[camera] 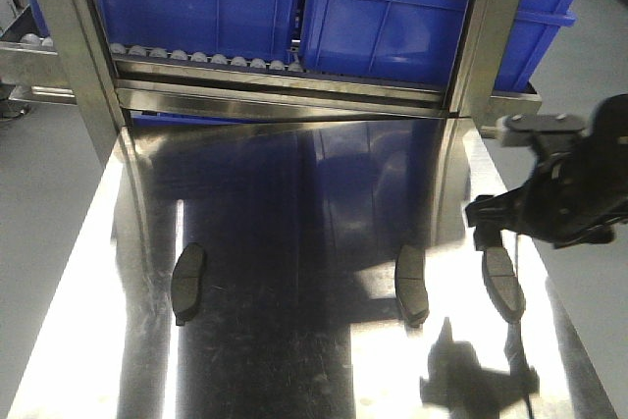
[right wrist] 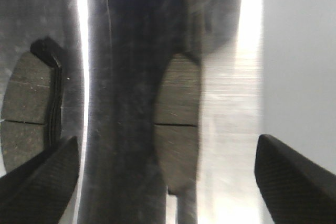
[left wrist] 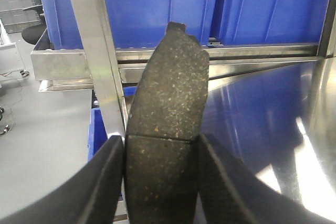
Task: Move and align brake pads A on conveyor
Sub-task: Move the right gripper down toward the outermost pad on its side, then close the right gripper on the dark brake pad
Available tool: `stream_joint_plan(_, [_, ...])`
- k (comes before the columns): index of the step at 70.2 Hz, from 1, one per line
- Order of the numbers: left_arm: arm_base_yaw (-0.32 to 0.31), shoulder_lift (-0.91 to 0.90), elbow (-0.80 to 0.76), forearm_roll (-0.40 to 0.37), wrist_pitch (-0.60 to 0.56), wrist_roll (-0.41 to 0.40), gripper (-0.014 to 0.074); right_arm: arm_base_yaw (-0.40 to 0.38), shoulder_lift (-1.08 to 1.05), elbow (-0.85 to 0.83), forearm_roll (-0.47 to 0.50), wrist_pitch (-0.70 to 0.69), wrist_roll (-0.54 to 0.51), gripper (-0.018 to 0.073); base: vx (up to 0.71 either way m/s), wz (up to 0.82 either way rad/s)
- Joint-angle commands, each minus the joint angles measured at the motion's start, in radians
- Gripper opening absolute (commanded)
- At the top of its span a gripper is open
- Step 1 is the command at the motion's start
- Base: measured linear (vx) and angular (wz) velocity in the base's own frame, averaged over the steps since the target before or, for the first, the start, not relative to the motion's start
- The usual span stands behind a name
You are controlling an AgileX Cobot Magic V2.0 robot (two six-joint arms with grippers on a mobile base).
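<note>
Left fingers (left wrist: 100, 182) pinch one brake pad (left wrist: 168, 87); right fingers (right wrist: 294, 177) are spread wide above another pad (right wrist: 178, 103) lying on the shiny surface (camera: 294, 193).

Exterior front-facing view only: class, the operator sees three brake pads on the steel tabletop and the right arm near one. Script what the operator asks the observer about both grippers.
Operator: Is anything being held outside my frame?
Observer: Yes. The left gripper is shut on a brake pad, with the pad's grooved face toward the wrist camera.
Operator: And on the right, open or shut?
Observer: The right gripper is open. The rightmost brake pad lies below its fingers and touches neither.
</note>
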Motion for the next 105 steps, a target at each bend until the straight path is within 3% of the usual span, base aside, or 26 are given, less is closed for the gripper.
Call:
stream_joint_plan(1, [-0.007, 0.01, -0.028, -0.021, -0.098, -0.001, 0.0083, 0.014, 0.047, -0.058, -0.016, -0.006, 0.014, 0.0631, 0.0, 0.0])
stream_joint_plan(30, [-0.007, 0.01, -0.028, -0.021, -0.098, -0.001, 0.0083, 0.012, 0.192, -0.073, -0.006, -0.012, 0.016, 0.0614, 0.0, 0.0])
stream_joint_plan(42, [-0.007, 0.01, -0.028, -0.021, -0.098, -0.001, 0.0083, 0.012, 0.192, -0.073, -0.006, -0.012, 0.015, 0.0566, 0.0, 0.0])
stream_joint_plan(55, [-0.007, 0.01, -0.028, -0.021, -0.098, -0.001, 0.0083, 0.012, 0.192, -0.073, -0.009, -0.001, 0.011, 0.0454, 0.0, 0.0])
stream_joint_plan(81, [-0.007, 0.01, -0.028, -0.021, -0.098, -0.001, 0.0083, 0.012, 0.187, -0.073, -0.009, 0.005, 0.011, 0.0134, 0.0, 0.0])
stream_joint_plan(105, [-0.007, 0.01, -0.028, -0.021, -0.098, -0.001, 0.0083, 0.012, 0.109, -0.072, -0.013, -0.021, 0.011, 0.0041, 0.0, 0.0])
